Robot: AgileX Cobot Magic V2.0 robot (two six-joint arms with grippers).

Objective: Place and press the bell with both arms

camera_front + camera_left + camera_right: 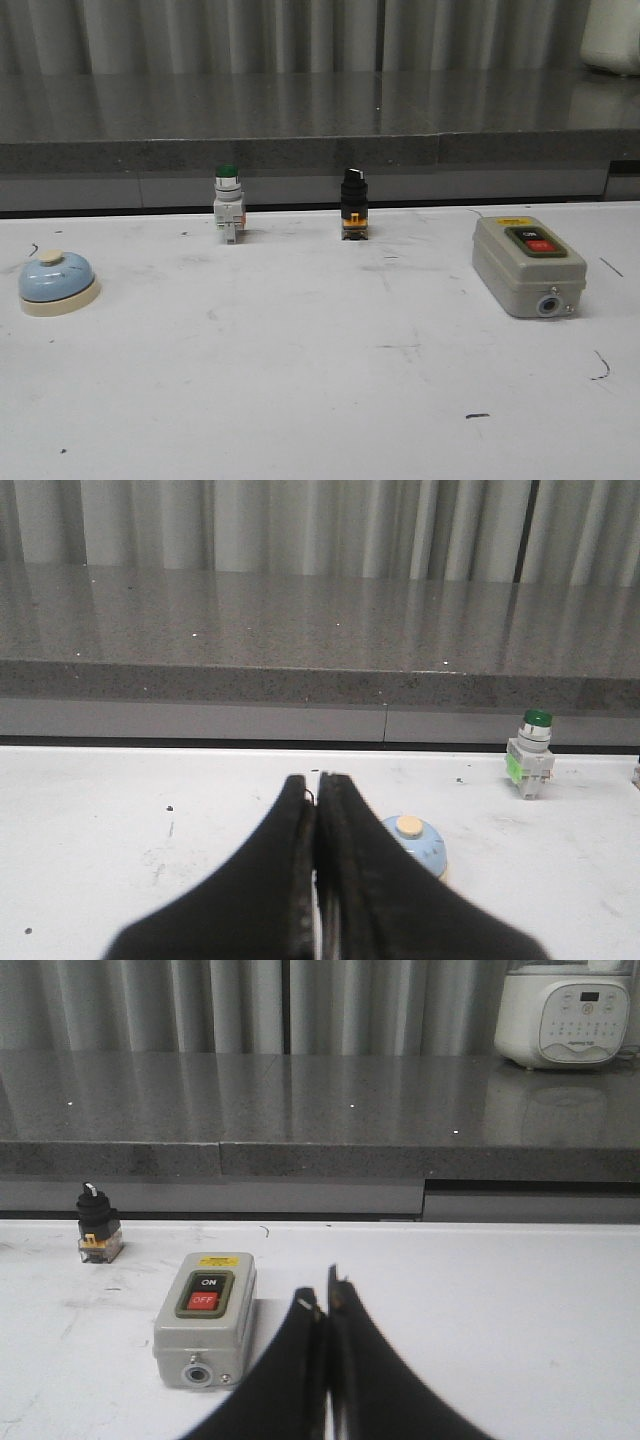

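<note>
The light-blue dome bell (58,282) with cream base and cream button stands on the white table at the far left in the front view. It also shows in the left wrist view (420,842), partly hidden behind my left gripper (315,780), which is shut and empty, well short of it and high above the table. My right gripper (323,1295) is shut and empty, well short of the grey switch box (205,1320) and high above the table. Neither gripper shows in the front view.
A green-capped pushbutton (228,204) and a black selector switch (353,203) stand at the table's back edge. The grey ON/OFF switch box (528,264) sits at the right. A grey stone ledge (320,120) runs behind the table; a white appliance (565,1015) stands on it.
</note>
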